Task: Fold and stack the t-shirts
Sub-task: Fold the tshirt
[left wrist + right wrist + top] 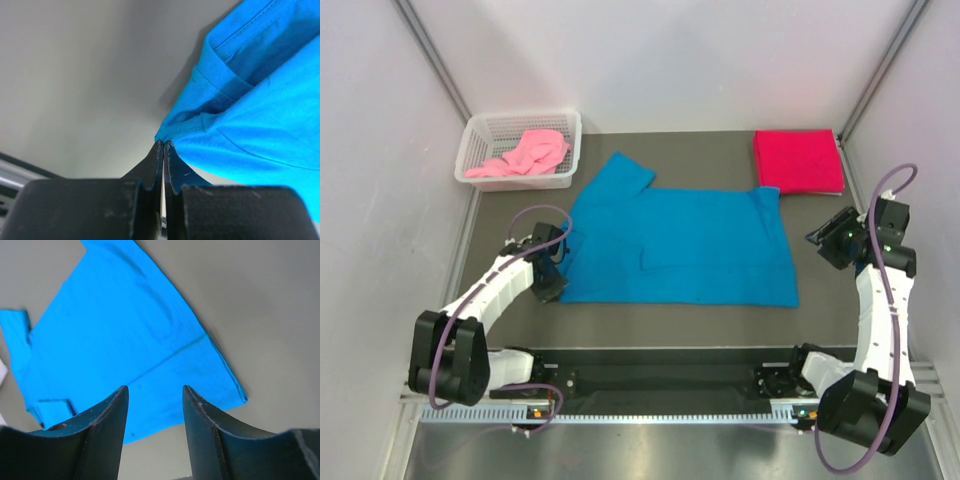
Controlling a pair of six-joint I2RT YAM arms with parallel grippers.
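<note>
A bright blue t-shirt [680,245] lies spread flat mid-table, partly folded, one sleeve pointing to the back. My left gripper [558,258] sits at the shirt's left edge; in the left wrist view it [163,144] is shut, with the blue t-shirt [260,100] pinched at the fingertips by its hem. My right gripper [827,240] hovers just right of the shirt, open and holding nothing; the right wrist view shows it [155,390] above the blue t-shirt [115,330], near one corner. A crimson red t-shirt [798,160] lies folded at the far right. A light pink t-shirt [525,155] is crumpled in the basket.
A white mesh basket [485,135] stands at the far left corner. Grey walls and metal posts close in the table on the left, right and back. The arms' base rail [660,385] runs along the near edge.
</note>
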